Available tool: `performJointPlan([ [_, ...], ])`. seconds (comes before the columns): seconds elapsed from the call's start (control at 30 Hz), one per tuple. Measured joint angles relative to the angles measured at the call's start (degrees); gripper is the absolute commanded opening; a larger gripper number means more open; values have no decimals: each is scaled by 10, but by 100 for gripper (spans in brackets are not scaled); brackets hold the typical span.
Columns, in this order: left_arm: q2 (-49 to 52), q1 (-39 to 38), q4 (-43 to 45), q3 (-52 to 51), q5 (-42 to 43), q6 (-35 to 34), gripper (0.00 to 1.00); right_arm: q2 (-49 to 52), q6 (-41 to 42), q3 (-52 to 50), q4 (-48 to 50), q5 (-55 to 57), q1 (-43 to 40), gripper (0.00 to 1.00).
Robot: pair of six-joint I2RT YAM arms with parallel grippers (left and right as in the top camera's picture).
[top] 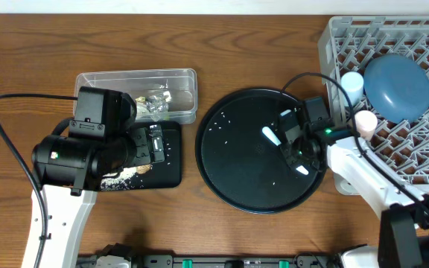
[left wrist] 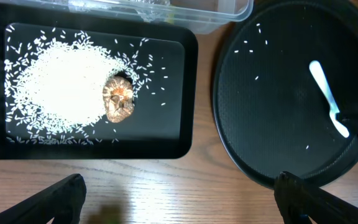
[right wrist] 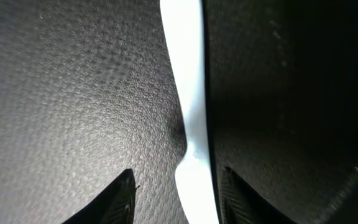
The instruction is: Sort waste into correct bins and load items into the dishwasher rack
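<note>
Wooden counter (top: 21, 45) carries everything. My right gripper (right wrist: 176, 193) sits low on the round black tray (top: 229, 171), fingers spread and straddling the pale blue spoon (right wrist: 185, 74), probably lined up along the handle so I can pinch it for the dishwasher rack (top: 423, 149). I can't tell whether either finger touches it; that close view goes dark on one side, and from overhead my wrist hides the spoon's middle. My left gripper (left wrist: 179, 199) hangs wide open above the shallow black tray (left wrist: 173, 124), where the rice (left wrist: 55, 81) and brown lump (left wrist: 119, 99) lie.
</note>
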Motion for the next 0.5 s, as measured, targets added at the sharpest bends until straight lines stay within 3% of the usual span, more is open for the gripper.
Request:
performJointPlan([
  [0.33, 0, 0, 0, 0, 0, 0, 98, 66, -16, -4, 67, -3, 0, 44],
  [0.43, 0, 0, 0, 0, 0, 0, 98, 76, -23, 3, 79, 0, 0, 26],
  [0.5, 0, 0, 0, 0, 0, 0, 98, 84, -24, 9, 82, 6, 0, 8],
])
